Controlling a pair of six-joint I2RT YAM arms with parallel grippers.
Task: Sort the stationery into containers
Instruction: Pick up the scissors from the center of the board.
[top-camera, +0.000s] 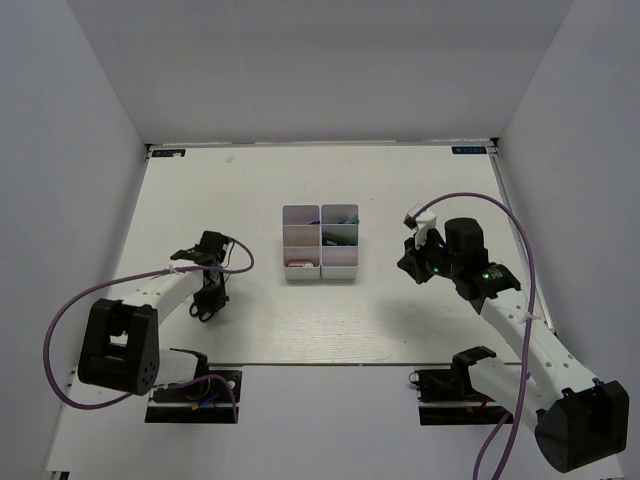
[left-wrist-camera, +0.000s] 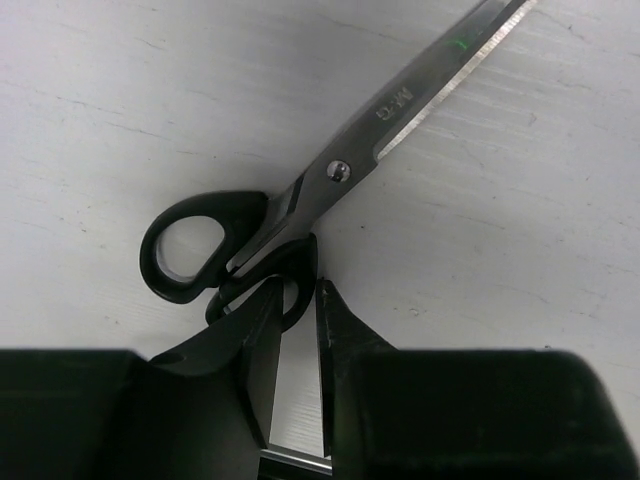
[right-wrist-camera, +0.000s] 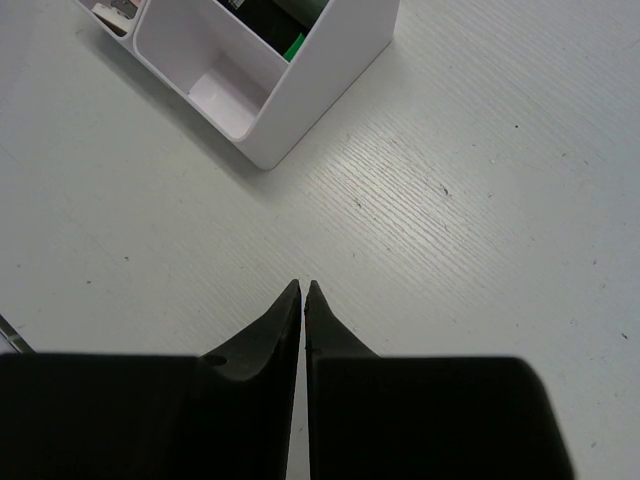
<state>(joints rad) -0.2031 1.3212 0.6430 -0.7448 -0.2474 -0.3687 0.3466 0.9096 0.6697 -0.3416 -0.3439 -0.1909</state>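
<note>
A pair of scissors (left-wrist-camera: 400, 110) with steel blades and black handles lies under my left gripper (left-wrist-camera: 298, 285). The jaws are closed on the nearer handle loop, with a narrow gap between them. In the top view the left gripper (top-camera: 207, 300) is left of the block of six white bins (top-camera: 320, 258). Several bins hold small items: a blue pen (top-camera: 340, 218), a pink piece (top-camera: 298, 264) and a green-tipped marker (right-wrist-camera: 293, 47). My right gripper (right-wrist-camera: 303, 287) is shut and empty above bare table, right of the bins (right-wrist-camera: 330, 80); it also shows in the top view (top-camera: 412, 262).
White walls close in the table at the left, right and back. Purple cables loop beside both arms (top-camera: 60, 330). The arm bases stand at the table's near edge (top-camera: 190, 395).
</note>
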